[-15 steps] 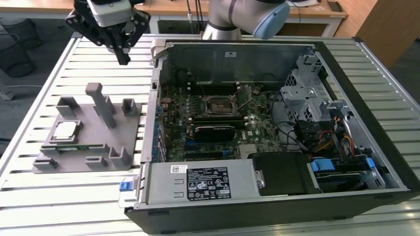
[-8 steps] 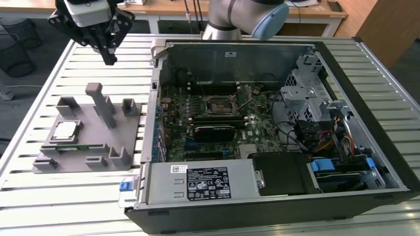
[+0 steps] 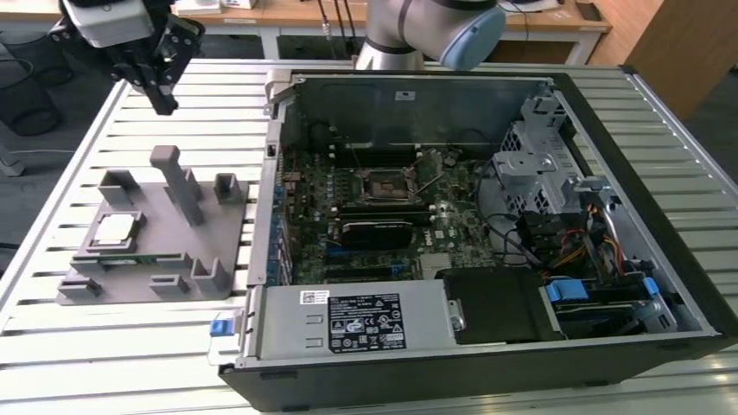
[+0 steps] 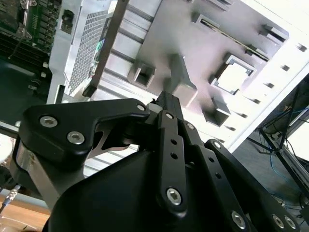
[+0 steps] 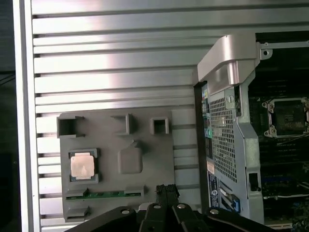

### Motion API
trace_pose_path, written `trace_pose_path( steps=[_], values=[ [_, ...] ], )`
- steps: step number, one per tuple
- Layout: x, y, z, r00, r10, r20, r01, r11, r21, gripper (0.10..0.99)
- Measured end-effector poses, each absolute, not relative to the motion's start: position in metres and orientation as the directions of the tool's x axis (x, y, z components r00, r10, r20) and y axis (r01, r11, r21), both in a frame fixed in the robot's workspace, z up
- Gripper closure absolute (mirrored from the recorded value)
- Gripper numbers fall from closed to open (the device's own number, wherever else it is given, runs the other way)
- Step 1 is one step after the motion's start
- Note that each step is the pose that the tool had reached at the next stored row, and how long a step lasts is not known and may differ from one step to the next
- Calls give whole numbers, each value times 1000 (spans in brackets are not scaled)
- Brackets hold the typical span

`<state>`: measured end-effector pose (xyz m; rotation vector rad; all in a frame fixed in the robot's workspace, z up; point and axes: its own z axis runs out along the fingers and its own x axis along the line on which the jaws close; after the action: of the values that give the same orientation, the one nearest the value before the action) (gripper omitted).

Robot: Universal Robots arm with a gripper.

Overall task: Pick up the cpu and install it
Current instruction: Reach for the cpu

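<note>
My pincer [image 3: 165, 105] hangs in the air above the slatted metal bench [image 3: 116, 367], tips pointing down. It is narrowed right up: in both wrist views the two black fingers meet at their ends with nothing between them [image 4: 166, 99] [image 5: 166, 189]. The cpu [image 3: 116, 229] is not in my grip. It lies flat, pale metal top upward, in a square pocket of the grey plastic fixture [image 3: 173, 259], which sits on the bench at the exterior view's left of the open computer case [image 3: 461, 385]. In the exterior view I hover past the far end of that fixture, well apart from the chip and higher than the fixture's tall posts. In the first wrist view the cpu [image 5: 82, 166] shows as a bright square in its pocket, and a long thin green memory stick [image 5: 108, 194] lies in a slot just beside it along the fixture's [image 5: 145, 140] edge. The second wrist view catches the same chip [image 4: 233, 77] beyond my fingers. Inside the case, the square socket frame [image 3: 384, 183] sits on the motherboard [image 3: 311, 199] with its middle dark. I see it also in the first wrist view [image 5: 287, 116], past the case's perforated metal wall. My arm [image 3: 427, 30] rises behind the case's far side.
</note>
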<state>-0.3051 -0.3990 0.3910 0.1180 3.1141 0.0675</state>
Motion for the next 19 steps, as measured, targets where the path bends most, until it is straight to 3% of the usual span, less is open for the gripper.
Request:
trace_pose_path(
  steps=[19],
  values=[
    [-372,-399,390,-997,76,-22,75,996,44,980]
  ],
)
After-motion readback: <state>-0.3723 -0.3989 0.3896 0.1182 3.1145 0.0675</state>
